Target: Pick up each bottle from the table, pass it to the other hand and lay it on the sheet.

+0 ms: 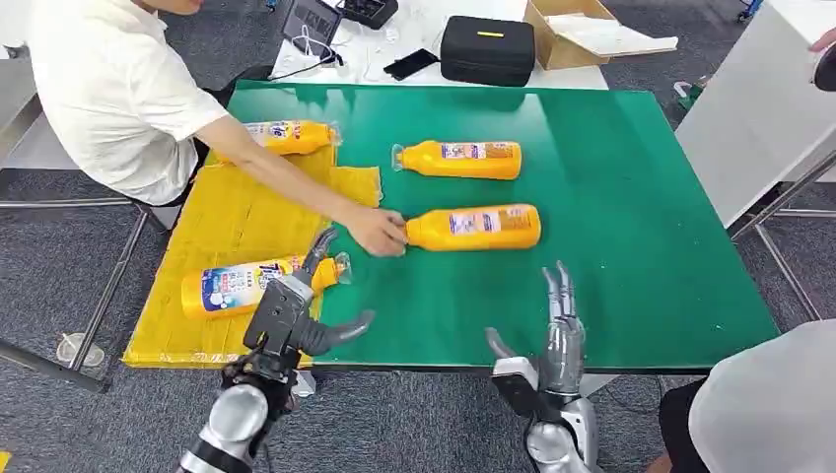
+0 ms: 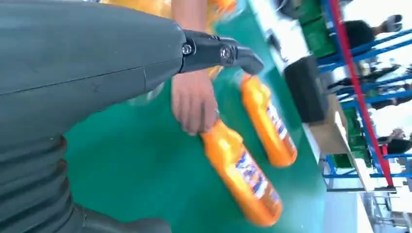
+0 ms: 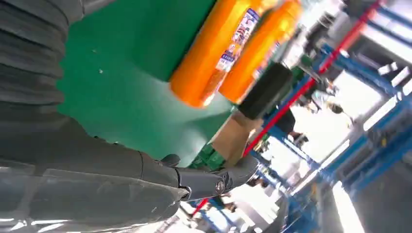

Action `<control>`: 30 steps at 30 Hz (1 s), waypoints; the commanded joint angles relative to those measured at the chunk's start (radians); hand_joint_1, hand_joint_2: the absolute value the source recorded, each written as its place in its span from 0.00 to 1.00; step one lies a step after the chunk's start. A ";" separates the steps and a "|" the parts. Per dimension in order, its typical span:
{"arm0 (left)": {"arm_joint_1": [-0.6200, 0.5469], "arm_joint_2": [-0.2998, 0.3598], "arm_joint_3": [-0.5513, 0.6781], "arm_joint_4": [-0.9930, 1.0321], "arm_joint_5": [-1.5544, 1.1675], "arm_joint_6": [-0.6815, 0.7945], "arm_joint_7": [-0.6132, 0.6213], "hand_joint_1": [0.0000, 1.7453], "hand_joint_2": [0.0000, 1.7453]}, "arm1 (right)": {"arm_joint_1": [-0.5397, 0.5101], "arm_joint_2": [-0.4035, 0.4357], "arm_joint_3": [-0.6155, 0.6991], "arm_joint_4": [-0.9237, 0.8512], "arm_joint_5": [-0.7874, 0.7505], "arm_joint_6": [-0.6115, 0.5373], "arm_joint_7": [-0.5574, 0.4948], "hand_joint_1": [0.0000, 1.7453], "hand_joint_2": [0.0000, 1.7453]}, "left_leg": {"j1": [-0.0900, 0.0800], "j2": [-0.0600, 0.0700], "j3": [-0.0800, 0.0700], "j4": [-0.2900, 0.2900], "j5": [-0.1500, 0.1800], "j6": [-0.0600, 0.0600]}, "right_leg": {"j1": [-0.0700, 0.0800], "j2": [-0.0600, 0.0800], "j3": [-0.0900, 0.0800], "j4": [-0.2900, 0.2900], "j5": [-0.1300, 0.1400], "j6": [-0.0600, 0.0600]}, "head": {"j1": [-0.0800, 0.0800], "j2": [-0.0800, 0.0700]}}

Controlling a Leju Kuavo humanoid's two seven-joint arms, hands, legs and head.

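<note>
Two hands, both empty with fingers spread: left hand (image 1: pixel 301 313) low left of frame, beside an orange plastic bottle (image 1: pixel 258 284) lying on the yellow sheet (image 1: pixel 232 222); right hand (image 1: pixel 557 340) lower centre over the green table (image 1: pixel 631 227). Second bottle (image 1: pixel 475 227) mid-frame, its cap held by a person's hand (image 1: pixel 378 231). Third bottle (image 1: pixel 459 159) above it. Risk: reaching now likely strikes that hand or sets the bottle rolling.
</note>
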 commanded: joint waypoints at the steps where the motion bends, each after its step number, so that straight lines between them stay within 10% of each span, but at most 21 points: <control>1: -0.033 -0.016 -0.226 0.131 0.070 0.107 -0.002 0.00 1.00 | -0.173 -0.077 0.014 0.303 0.213 -0.004 0.129 0.00 1.00 | -0.001 -0.001 0.004 -0.001 0.000 0.001 | 0.000 -0.002 0.005 -0.002 0.000 -0.001 | 0.001 0.000; 30: -0.081 -0.042 -0.241 0.117 0.021 0.105 0.031 0.00 1.00 | -0.400 -0.181 0.153 0.539 0.408 0.245 0.506 0.00 1.00 | -0.001 0.000 0.005 0.000 0.000 0.002 | 0.000 -0.002 0.006 -0.001 -0.002 0.001 | 0.000 0.000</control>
